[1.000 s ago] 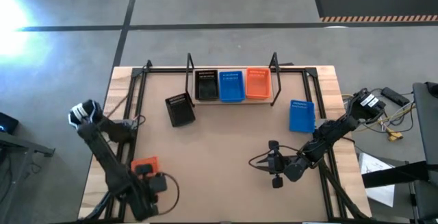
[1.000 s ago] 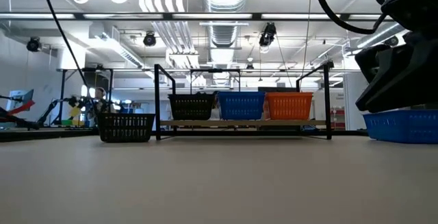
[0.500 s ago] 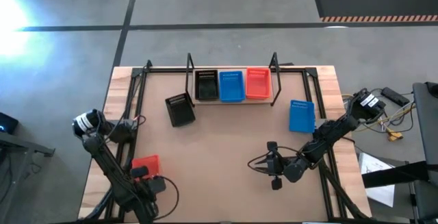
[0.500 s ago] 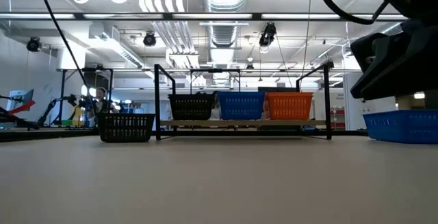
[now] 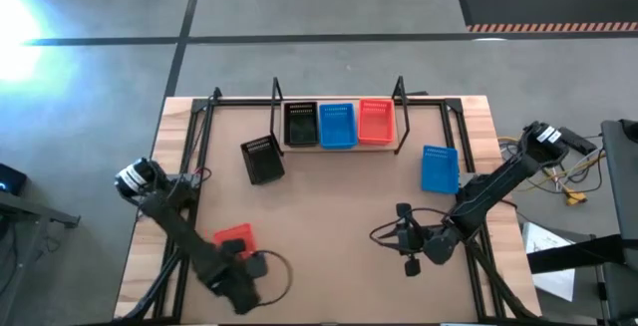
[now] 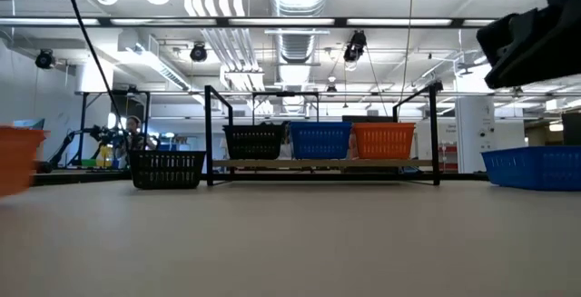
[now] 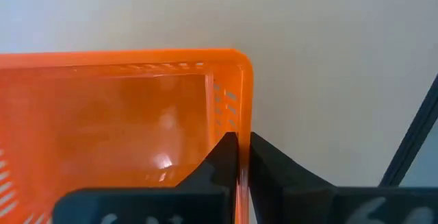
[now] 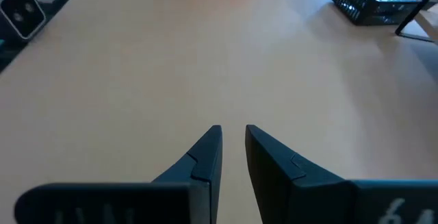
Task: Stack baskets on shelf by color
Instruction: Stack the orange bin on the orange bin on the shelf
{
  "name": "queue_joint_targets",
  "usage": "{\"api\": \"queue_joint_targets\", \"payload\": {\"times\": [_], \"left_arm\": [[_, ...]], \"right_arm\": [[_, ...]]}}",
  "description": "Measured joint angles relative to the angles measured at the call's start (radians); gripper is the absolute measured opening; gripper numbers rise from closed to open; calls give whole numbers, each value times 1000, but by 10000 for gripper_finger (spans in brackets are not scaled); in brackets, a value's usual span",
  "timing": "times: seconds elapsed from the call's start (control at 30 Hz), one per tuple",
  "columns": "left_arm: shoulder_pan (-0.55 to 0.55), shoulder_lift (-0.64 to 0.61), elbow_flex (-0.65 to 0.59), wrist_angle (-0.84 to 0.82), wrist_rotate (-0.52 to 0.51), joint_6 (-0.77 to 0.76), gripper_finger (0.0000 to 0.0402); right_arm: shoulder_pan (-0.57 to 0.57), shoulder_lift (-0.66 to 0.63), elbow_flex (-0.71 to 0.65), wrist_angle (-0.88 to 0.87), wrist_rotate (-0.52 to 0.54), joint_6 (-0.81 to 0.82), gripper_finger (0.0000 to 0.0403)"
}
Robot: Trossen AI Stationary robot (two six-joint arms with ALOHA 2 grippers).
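Note:
An orange basket is near the table's front left; it also shows at the low view's left edge. My left gripper is shut on it. The shelf at the back carries a black basket, a blue basket and an orange one, side by side. A loose black basket rests on the table left of the shelf. A loose blue basket rests to its right. My right gripper hovers at the front right, narrowly open over bare table. My left gripper has one finger inside the orange basket and one outside. They pinch one mesh side wall a little way from a corner. The fingers come from above and point down. I cannot tell whether the basket is clear of the table.
Black frame bars run along the table's left and right sides. Cables and a white sheet lie off the right edge. Bare tabletop stretches between the two grippers and in front of the shelf.
My left gripper has shut on the orange basket's wall and gone toward the table's right edge with it. The basket now shows at the low view's left edge. My right arm has risen a little.

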Motion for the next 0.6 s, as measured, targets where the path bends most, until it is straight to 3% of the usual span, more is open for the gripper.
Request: {"api": "queue_joint_targets", "payload": {"times": [0.13,0.37,0.6], "left_arm": [[128,70,58,75,-53,174,3],[327,225,234,253,-132,522,2],[425,372,451,373,-128,839,2]], "right_arm": [[21,-42,26,-94,1,69,59],[43,-33,32,-99,0,80,59],[40,-25,32,-97,-1,78,59]]}}
